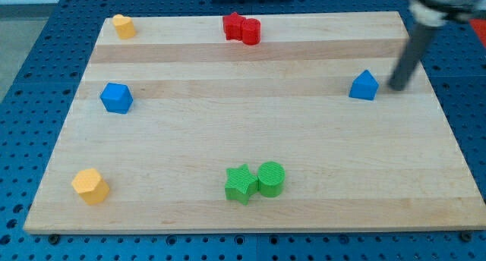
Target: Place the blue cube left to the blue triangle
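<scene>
The blue cube (116, 98) sits on the wooden board (243, 132) at the view's left. The blue triangle (364, 86) sits far across the board at the view's right. My dark rod comes down from the view's top right, and my tip (397, 87) rests on the board just right of the blue triangle, with a small gap between them. The tip is far from the blue cube.
A yellow block (123, 26) is at the top left. A red star (234, 26) and a red cylinder (251, 31) touch at the top middle. A yellow hexagon (90, 186) is at the bottom left. A green star (241, 183) and a green cylinder (271, 178) touch at the bottom middle.
</scene>
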Controlling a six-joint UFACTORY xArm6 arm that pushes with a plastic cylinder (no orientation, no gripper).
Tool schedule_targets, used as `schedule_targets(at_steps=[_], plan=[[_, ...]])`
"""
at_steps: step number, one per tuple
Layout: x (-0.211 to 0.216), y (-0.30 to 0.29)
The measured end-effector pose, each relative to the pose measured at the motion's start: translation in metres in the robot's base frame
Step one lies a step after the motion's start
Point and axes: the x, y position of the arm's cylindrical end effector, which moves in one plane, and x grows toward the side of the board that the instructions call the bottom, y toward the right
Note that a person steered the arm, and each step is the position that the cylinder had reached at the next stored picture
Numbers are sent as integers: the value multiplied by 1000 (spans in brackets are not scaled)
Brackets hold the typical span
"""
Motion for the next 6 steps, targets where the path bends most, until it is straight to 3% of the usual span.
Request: schedule_targets(at_steps=[1, 2, 3, 4, 6], plan=[[0, -130], [6, -191], [-1, -184], [-17, -256], [-19, -486]])
